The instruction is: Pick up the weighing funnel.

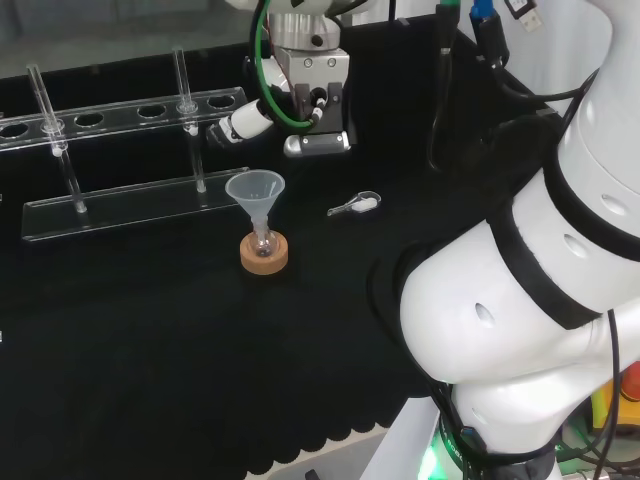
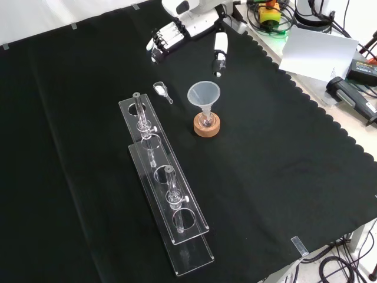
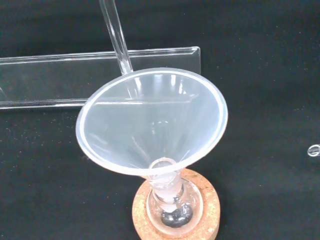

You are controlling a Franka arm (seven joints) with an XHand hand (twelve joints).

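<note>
funnel [image 3: 150, 125] on cork ring [image 3: 207, 210], weighing funnel [image 2: 160, 89] on cloth [image 2: 277, 183] nearby, robot hand [image 2: 185, 28] unclenched, apart from it

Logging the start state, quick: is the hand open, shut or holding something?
Hand: open, holding nothing; the weighing funnel lies on the cloth.

The weighing funnel [image 2: 161, 90] lies on the cloth [image 2: 70, 147] near the hand [image 2: 189, 26].

One weighing funnel [image 1: 356, 205], funnel [image 1: 256, 190]; two tubes [image 1: 187, 100]
</note>
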